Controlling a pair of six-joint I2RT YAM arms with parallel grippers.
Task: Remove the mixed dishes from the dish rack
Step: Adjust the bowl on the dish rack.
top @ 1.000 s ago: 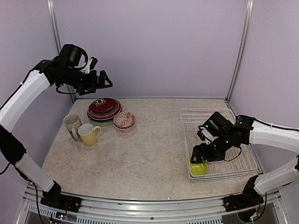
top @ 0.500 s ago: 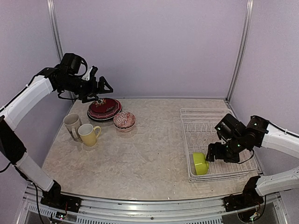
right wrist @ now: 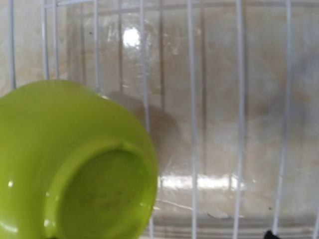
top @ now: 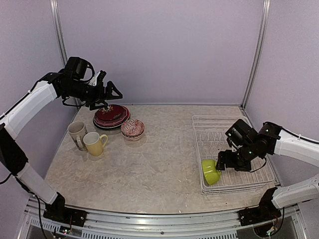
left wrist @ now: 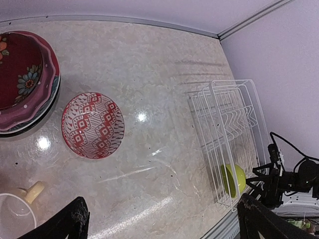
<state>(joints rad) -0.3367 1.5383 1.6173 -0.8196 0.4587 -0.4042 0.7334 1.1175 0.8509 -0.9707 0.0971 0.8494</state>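
Top view first: the left gripper hangs in the air over the table's 10 o'clock corner, jaws spread, nothing in them. Below it is a stack of plates, dark red on top. The red-patterned bowl sits at the stack's 4 o'clock, and the cream mug at its 7 o'clock, with the yellow mug just beside it. At 3 o'clock sits the dish rack, and the lime-green bowl lies tipped on its side in the rack's 7 o'clock corner. The right gripper is down in the rack at the bowl's 2 o'clock; whether they touch, I can't tell from up here.

Left wrist view: two black fingers stand far apart at the bottom edge, with bare marble between them. This view shows what the top one blurs: the red diamond pattern inside the bowl and flowers on the top plate.

Right wrist view: close up, the green bowl's foot ring faces the camera at 7 o'clock, with rack wires behind it. The jaws are splayed wide and the bowl is not clamped between them.
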